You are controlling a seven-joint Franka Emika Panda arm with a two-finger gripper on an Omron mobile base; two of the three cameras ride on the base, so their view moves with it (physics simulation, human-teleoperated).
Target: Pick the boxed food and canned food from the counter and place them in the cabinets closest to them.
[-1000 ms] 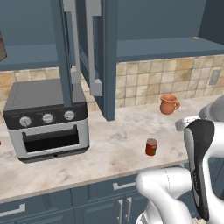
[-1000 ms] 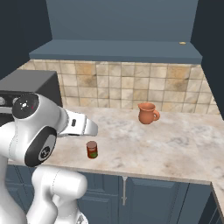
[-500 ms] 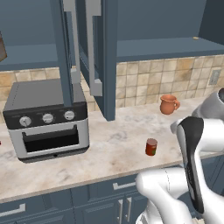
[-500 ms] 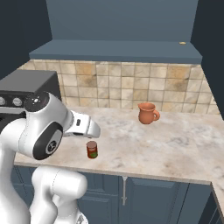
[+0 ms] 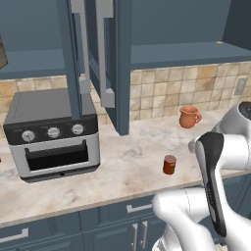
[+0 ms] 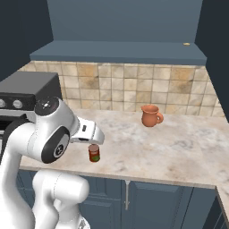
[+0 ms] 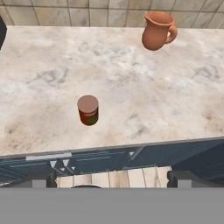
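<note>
Now the gripper (image 7: 109,178) is wide open and holds nothing, and the little can (image 7: 88,110) near the counter (image 7: 131,87) edge could tip if bumped.

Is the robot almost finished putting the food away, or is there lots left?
About halfway, it seems. No box stands on the counter in these views, so that part may be done, though I can't see it shelved. The little red can is upright near the counter's front edge, untouched. The pincer is open and empty, back from the can. Left: grab the can and put it in the cabinet.
</note>
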